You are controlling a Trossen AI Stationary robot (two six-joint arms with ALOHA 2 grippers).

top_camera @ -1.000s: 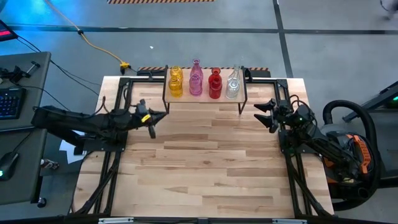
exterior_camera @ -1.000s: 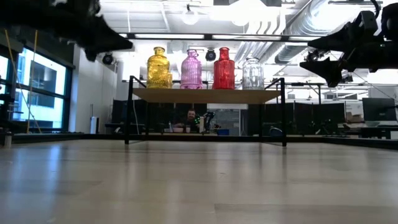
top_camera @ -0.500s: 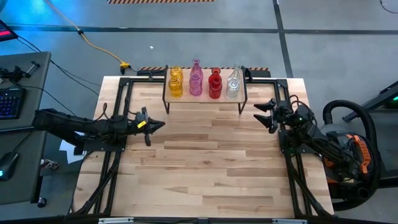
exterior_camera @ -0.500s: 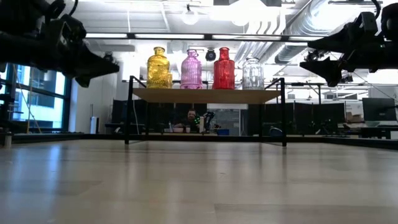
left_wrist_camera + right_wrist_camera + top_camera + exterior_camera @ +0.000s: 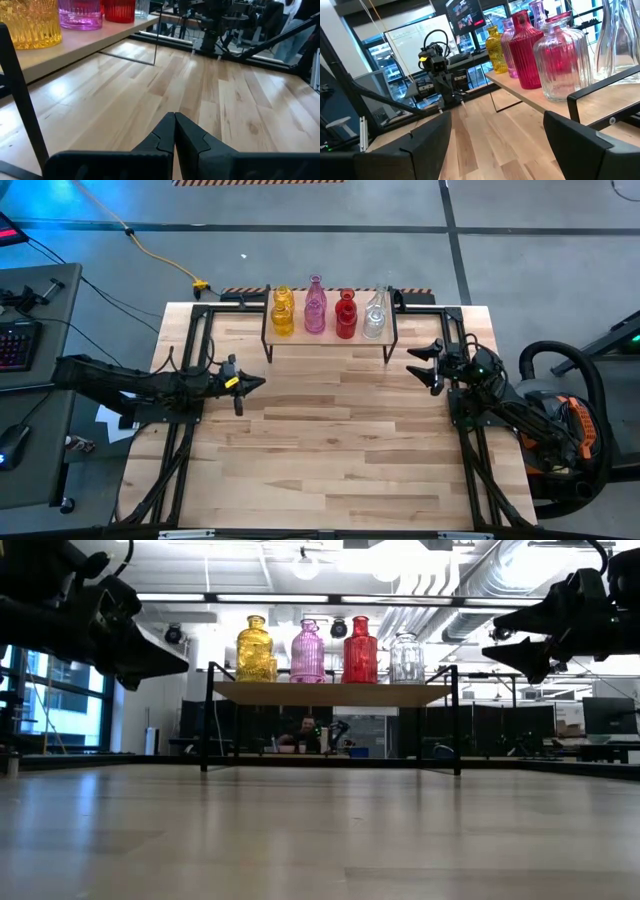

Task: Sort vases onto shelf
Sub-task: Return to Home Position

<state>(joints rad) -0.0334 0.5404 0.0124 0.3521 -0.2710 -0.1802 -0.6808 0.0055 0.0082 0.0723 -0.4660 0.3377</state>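
Vases (image 5: 315,315) on shelf (image 5: 325,341); sorting looks done.
High: shelf beyond left pincer (image 5: 255,383) and right pincer (image 5: 424,367). Left wrist: left one pressed shut, empty. Right wrist: right one wide, empty, vases just ahead. Remaining, I judge: parking arms.

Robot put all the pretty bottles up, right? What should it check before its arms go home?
1. All vases on the shelf, none on the table: ok.
2. Front row upright: ok.
3. Grouped as yellow vases, pink vases, red vases, clear vases: ok.
4. The left gripper shut, empty, away from the shelf: ok.
5. The right gripper open, empty, near the shelf's end but apart: ok.
6. Back row steady: cannot tell, mostly hidden.
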